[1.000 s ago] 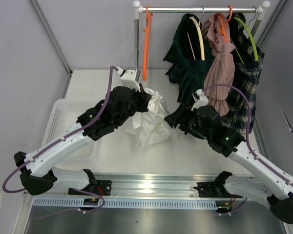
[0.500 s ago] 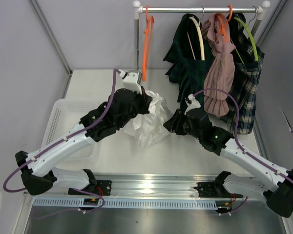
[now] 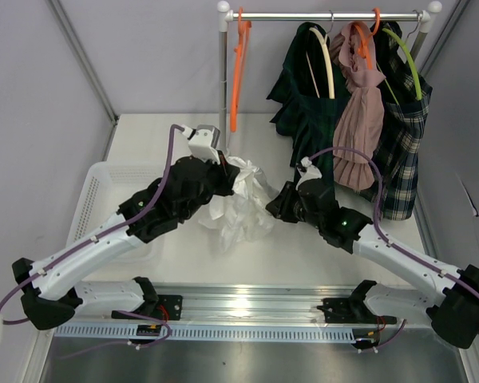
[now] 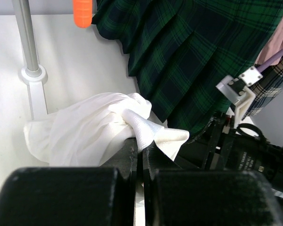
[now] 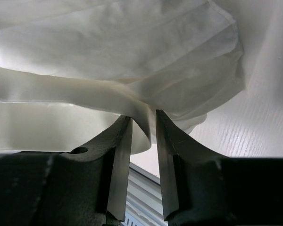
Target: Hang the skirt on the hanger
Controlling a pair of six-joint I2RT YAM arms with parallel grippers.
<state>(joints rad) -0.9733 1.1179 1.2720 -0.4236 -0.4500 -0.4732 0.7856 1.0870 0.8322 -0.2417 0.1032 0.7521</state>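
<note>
My left gripper (image 3: 227, 171) is pressed together on a fold of the white skirt (image 3: 243, 203); in my left wrist view the cloth runs straight into the closed slit between the fingers. My right gripper (image 3: 275, 206) comes in from 3 o'clock, and its jaws are closing on a taut band of the same skirt, with only that fold between them.

The skirt hangs from my left gripper above the middle of the table (image 3: 303, 247), between my two grippers. It is just beside the foot of the rail's pole (image 4: 32, 70).

The orange hanger (image 3: 237, 72) hangs bare on the rail (image 3: 327, 15) at 12 o'clock, above the skirt and apart from it. At 1 o'clock a green plaid skirt (image 3: 303, 104) and a pink skirt (image 3: 359, 104) hang on their own hangers.

The white basket (image 3: 104, 179) stands at 9 o'clock. My left arm crosses it, so I cannot tell what lies inside.
</note>
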